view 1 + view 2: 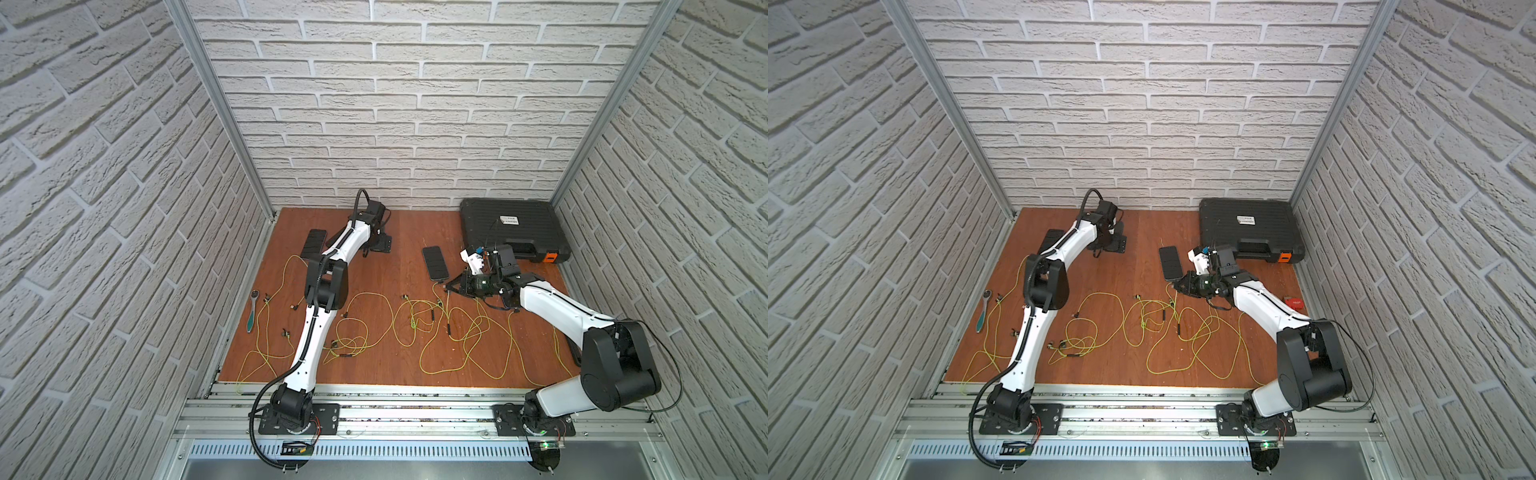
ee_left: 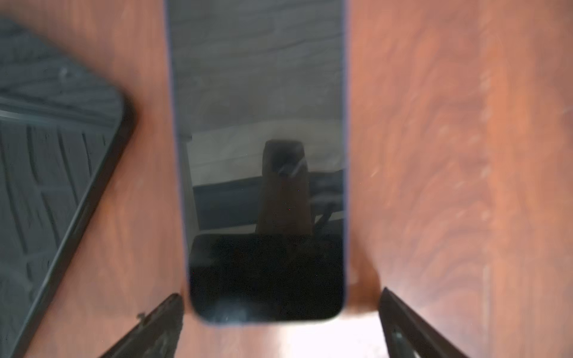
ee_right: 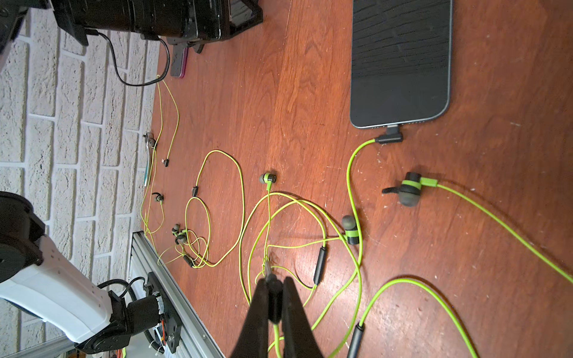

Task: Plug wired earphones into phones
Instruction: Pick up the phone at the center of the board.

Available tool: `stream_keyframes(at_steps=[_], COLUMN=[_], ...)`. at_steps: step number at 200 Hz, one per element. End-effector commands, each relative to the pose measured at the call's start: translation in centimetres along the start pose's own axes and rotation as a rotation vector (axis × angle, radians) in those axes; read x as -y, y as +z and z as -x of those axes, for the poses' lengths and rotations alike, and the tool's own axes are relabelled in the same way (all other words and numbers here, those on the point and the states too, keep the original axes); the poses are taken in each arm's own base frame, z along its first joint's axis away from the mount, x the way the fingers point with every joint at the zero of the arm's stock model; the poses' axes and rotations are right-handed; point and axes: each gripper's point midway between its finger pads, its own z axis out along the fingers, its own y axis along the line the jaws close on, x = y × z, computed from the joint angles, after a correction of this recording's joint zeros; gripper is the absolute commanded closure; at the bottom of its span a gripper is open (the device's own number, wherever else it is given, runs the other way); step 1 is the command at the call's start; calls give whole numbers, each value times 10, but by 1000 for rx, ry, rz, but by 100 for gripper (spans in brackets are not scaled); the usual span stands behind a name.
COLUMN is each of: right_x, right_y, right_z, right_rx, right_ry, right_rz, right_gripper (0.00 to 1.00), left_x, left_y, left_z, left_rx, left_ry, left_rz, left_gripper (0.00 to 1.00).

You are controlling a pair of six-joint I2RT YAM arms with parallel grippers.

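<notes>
Glossy black phone point(image 2: 260, 93) lies flat at back left, between the wide-spread fingers of the left gripper point(image 2: 280, 294). It looks rigid and slippery, so grip the long edges. Cords point(image 3: 465, 204) sprawl mid-table, light, limp and tangle-prone. Right gripper point(image 3: 274, 283), pinched on a stiff plug point(image 3: 274, 305), hovers near a plugged phone point(image 3: 400, 62).

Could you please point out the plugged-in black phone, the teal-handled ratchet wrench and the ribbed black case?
Flat black phone with plugged-in yellow-green cord point(image 3: 400, 68): right wrist view, middle of its screen.
Teal-handled metal ratchet wrench point(image 1: 251, 319): a top view, on its handle.
Ribbed black plastic case point(image 1: 490, 239): a top view, on its lid.
</notes>
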Motion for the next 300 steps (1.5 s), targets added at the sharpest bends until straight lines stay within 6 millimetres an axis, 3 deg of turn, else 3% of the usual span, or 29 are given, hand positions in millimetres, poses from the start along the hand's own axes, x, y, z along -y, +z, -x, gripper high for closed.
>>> stream_keyframes(at_steps=[1,22,44,69,96,123,136,156,186,240,300], right_x=[-1,2,3,3,4,5,6,7,6,11,10], right_y=[-5,-5,-5,-3,-2,-1,0,2,2,-4,-7], right_z=[-1,-4,-5,-3,-1,-2,-3,-4,-3,-8,-5], right_rx=[13,6,5,7,6,2,-1,-13,-5,0,-4], right_ry=[-24,-23,-18,-17,-21,-26,-29,-28,-33,-34,-48], right_rz=[-7,-19,-23,-22,-23,-28,-30,-25,-23,-56,-75], right_gripper=[94,94,94,94,94,94,94,94,94,94,94], left_x=[-8,-11,-16,-16,-9,0,3,-3,-17,-11,-4], left_y=[25,34,34,24,4,-23,-34,-37,-22,-3,-3], left_z=[-25,-29,-35,-44,-62,-99,-108,-105,-99,-114,-131], left_rx=[-106,-128,-151,-171,-200,-260,-251,-254,-316,-430,-485], left_ry=[50,43,33,42,61,67,75,84,71,123,72], left_rz=[24,10,14,32,54,69,66,74,71,55,-14], left_gripper=[5,11,24,37,43,43,35,15,7,14,28])
